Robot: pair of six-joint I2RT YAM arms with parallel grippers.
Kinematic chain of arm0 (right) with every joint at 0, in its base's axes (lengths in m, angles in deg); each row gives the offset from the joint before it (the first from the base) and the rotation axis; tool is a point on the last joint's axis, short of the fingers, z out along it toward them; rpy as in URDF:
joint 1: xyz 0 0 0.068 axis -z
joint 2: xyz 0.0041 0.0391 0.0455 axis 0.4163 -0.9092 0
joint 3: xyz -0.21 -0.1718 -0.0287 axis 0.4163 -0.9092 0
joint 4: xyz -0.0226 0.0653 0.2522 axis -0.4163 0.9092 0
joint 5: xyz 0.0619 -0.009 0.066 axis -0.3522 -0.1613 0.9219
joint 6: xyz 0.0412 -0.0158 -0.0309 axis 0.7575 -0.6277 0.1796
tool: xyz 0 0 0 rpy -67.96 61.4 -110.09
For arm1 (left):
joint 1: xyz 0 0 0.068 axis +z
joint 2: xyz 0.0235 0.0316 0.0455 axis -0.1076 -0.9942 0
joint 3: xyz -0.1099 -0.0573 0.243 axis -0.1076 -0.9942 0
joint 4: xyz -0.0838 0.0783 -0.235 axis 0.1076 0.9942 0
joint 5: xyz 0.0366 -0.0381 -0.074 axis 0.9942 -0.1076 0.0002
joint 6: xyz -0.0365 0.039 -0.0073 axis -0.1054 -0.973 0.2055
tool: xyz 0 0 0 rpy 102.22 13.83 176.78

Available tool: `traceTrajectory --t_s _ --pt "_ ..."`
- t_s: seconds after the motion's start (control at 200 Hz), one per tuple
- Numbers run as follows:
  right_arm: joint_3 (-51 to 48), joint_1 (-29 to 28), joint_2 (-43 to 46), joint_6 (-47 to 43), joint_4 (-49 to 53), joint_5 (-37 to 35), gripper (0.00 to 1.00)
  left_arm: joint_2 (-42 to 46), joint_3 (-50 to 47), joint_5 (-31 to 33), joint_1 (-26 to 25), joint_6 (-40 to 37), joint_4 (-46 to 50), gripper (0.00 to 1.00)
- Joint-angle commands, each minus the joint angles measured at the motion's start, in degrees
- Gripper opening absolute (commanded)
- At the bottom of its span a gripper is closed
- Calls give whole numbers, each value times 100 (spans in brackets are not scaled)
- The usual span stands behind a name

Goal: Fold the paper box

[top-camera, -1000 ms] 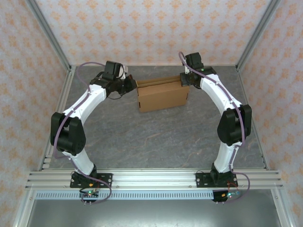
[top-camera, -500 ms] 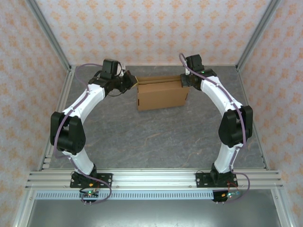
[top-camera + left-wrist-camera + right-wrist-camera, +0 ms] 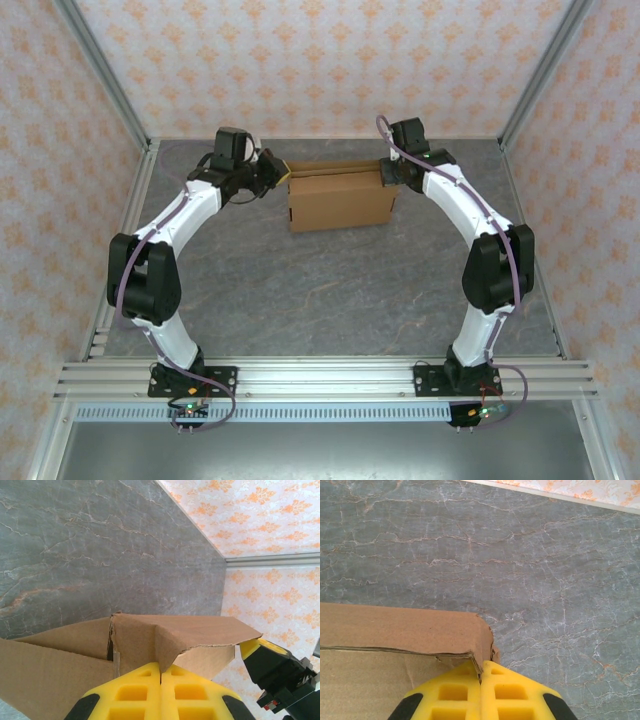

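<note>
Orange-patterned walls are seen around a grey counter (image 3: 330, 290), where the paper box (image 3: 340, 200) is set near the far edge, between the arms. The left claw (image 3: 160, 674) and right claw (image 3: 481, 675) are held closed, fingers together, against opposite ends, seemingly so the end flaps can be pushed inward.

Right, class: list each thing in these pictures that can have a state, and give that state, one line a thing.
paper box: partly folded into a box shape, far edge not yet closed flat.
left gripper: shut, tips against a flap at the box's left end.
right gripper: shut, tips at the box's right far corner.
</note>
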Motion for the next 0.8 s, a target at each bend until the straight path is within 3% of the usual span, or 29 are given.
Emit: traceTrajectory --t_s 0.0,0.13,0.29,0.56,0.796 --pt "-349 -91 -255 17 1014 51 2 -109 -14 -233 43 256 -380 0" --pt "-334 -95 -261 17 1023 27 2 -102 0 -241 48 57 -225 0" --pt "-272 -93 -286 39 1036 75 2 38 -32 -18 45 -720 348 0" --pt "-182 -90 -318 145 1076 267 2 236 -394 -156 -3 -1546 336 0" --pt "-106 -96 -337 272 1084 346 1 438 -626 140 -95 -2126 520 0"
